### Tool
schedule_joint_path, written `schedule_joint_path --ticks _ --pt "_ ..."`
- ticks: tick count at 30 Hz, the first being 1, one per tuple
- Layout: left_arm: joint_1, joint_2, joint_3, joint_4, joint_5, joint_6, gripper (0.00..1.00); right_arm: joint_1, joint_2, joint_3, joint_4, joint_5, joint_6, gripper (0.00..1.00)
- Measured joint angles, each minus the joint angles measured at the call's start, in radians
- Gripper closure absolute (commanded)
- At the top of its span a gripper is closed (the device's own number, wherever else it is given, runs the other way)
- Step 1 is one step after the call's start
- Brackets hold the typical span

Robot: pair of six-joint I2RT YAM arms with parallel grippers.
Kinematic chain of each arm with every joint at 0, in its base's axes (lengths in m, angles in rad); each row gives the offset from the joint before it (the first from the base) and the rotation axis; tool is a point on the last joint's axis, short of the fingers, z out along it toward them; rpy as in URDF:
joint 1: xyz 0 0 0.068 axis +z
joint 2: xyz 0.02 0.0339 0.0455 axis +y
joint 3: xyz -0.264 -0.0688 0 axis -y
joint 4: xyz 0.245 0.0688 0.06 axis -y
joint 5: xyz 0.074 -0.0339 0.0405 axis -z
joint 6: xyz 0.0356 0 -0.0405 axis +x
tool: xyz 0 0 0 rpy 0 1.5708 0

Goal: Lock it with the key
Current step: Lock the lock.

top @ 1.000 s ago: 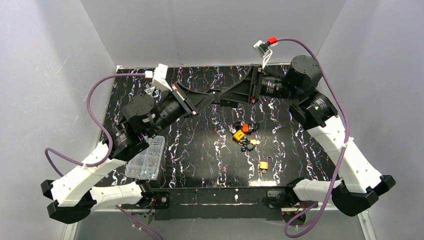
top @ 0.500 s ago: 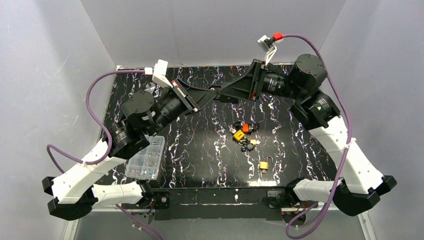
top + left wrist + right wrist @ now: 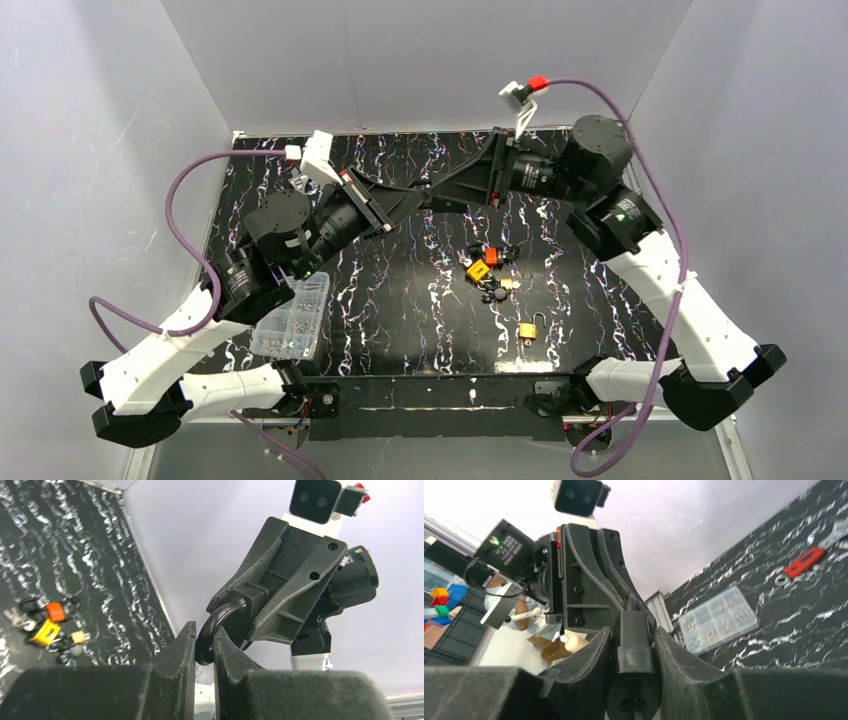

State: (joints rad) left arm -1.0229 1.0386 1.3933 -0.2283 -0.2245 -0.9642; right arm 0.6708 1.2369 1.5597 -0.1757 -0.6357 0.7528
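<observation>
- Above the far half of the black, white-veined table [image 3: 400,300], about midway between its left and right edges, I have both grippers raised off the surface and meeting tip to tip.
- My left arm folds out past the near left corner, then its forearm climbs toward the far middle, with the left gripper [image 3: 412,198] pointing right and slightly away from me.
- My right arm mirrors it: elbow out past the near right corner, forearm rising along the right edge, wrist turned so the right gripper [image 3: 440,192] points left.
- The right fingers [image 3: 589,660] stand partly apart and are clamped on the sides of a black block-shaped padlock [image 3: 634,680]; its keyhole end faces the right wrist camera.
- The left fingers [image 3: 182,650] are pressed together, pinching a dark curved loop [image 3: 212,625] that comes out of that padlock's body.
- A cluster of small padlocks, orange and yellow among them, with keys lies on the table right of its middle, well below the grippers.
- A small brass padlock [image 3: 527,331] with its shackle up lies closer to the near edge.
- A clear plastic box of small parts [image 3: 292,318] sits toward the near left corner, beside my left forearm.
</observation>
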Motion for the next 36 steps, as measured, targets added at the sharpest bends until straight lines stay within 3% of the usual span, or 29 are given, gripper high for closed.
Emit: schedule_joint_path --ticks 2,5,11,15,22,29,36 --pt "0.041 -0.034 -0.053 -0.017 0.037 -0.003 1.0 -0.006 -0.001 -0.076 0.042 -0.028 0.006 0.35" --pt "0.122 -0.068 -0.137 -0.042 0.183 -0.002 1.0 -0.043 0.005 -0.227 0.106 -0.031 0.027 0.24" --pt "0.228 -0.031 -0.25 -0.14 0.381 0.02 1.0 -0.123 -0.003 -0.475 0.167 -0.077 0.072 0.19" --pt "0.286 -0.055 -0.272 -0.108 0.45 0.022 1.0 -0.163 -0.092 -0.568 0.277 -0.134 0.127 0.19" --pt "0.422 -0.113 -0.348 0.077 0.569 -0.035 1.0 -0.26 -0.182 -0.671 0.488 -0.221 0.22 0.3" --pt "0.519 -0.079 -0.416 0.303 0.717 -0.158 1.0 -0.262 -0.145 -0.687 0.563 -0.258 0.282 0.54" --pt "0.557 -0.059 -0.439 0.409 0.79 -0.216 1.0 -0.262 -0.084 -0.662 0.624 -0.272 0.339 0.59"
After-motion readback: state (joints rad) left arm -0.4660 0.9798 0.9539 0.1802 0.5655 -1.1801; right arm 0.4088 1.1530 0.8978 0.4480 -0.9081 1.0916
